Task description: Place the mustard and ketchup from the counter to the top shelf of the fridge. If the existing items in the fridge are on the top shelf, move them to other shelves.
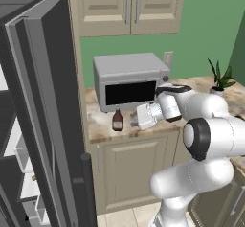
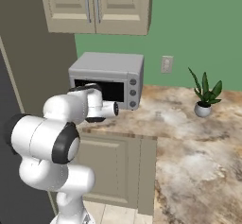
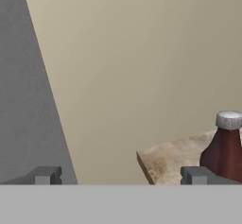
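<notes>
The ketchup (image 1: 117,120), a small dark bottle with a pale cap, stands on the marbled counter (image 1: 158,128) in front of the microwave. My gripper (image 1: 133,121) hovers just right of it, pointing left at bottle height. In the hand view the gripper (image 3: 120,176) is open with nothing between its fingertips (image 3: 45,176). There the ketchup (image 3: 226,148) stands past the right fingertip, on the counter's end corner (image 3: 170,164). The fridge door (image 1: 43,101) stands open at the left. The mustard, the top shelf and the existing items are out of view.
A grey microwave (image 1: 129,80) sits on the counter behind the ketchup. A potted plant (image 2: 204,98) stands far right by the green wall. White door shelves (image 1: 19,164) line the open door. Beige wall cabinets (image 1: 129,5) hang overhead.
</notes>
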You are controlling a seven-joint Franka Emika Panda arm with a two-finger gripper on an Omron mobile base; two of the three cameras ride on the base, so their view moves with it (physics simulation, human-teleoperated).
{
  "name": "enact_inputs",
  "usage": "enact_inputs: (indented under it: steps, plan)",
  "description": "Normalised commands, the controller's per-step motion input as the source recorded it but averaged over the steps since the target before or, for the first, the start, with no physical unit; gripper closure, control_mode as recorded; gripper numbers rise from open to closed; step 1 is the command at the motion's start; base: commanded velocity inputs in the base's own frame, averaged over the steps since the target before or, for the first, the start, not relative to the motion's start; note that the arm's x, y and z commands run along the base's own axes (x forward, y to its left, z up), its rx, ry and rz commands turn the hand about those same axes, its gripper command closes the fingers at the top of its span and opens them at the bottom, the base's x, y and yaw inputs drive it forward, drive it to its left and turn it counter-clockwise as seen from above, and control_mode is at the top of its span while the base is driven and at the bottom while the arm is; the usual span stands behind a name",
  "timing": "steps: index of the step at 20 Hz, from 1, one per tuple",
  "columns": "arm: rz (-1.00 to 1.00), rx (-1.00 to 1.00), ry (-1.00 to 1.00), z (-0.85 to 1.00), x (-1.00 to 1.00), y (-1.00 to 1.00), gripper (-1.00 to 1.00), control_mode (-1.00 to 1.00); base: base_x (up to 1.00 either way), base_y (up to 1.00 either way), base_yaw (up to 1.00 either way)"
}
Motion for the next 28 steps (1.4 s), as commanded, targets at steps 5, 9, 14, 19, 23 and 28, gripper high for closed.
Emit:
enact_inputs:
  steps: [5, 9, 14, 19, 23, 28]
  plan:
    - [0.0, 0.0, 0.0, -0.17, 0.16, 0.25, -1.0, -1.0, 0.0, 0.0, 0.0]
    - [0.0, 0.0, 0.0, -0.04, 0.39, 0.08, -1.0, -1.0, 0.0, 0.0, 0.0]
    - [0.0, 0.0, 0.0, 0.0, 0.45, 0.0, -1.0, -1.0, 0.0, 0.0, 0.0]
    - [0.01, 0.0, -0.01, -0.16, 0.19, 0.0, -1.0, -1.0, 0.0, 0.0, 0.0]
    - [0.03, 0.0, 0.0, -0.31, 0.0, 0.0, -1.0, -1.0, 0.0, 0.0, 0.0]
    - [0.02, 0.0, 0.0, -0.15, 0.15, 0.0, -1.0, -1.0, 0.0, 0.0, 0.0]
